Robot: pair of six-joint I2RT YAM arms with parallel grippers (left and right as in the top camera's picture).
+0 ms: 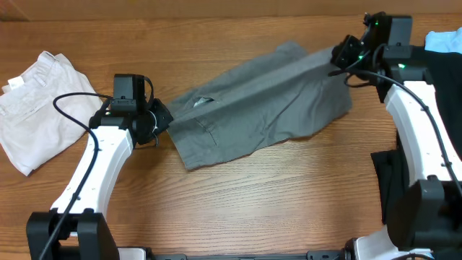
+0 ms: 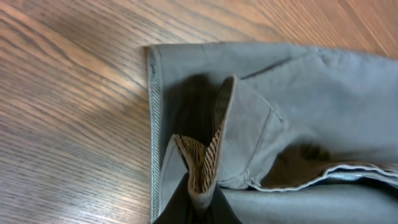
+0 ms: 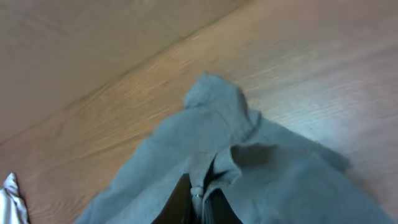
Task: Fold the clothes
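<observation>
The grey shorts (image 1: 260,101) lie spread across the middle of the wooden table. My left gripper (image 1: 160,119) is shut on their left edge; in the left wrist view the jaws (image 2: 200,198) pinch a fold of the waistband (image 2: 211,143) with striped lining showing. My right gripper (image 1: 343,52) is shut on the far right corner of the shorts and holds it raised off the table. In the right wrist view the jaws (image 3: 198,202) clamp a ridge of grey cloth (image 3: 249,162).
Pale beige folded shorts (image 1: 40,101) lie at the left of the table. A black garment (image 1: 393,180) lies at the right edge under the right arm. A light blue and white item (image 1: 444,40) sits at the far right corner.
</observation>
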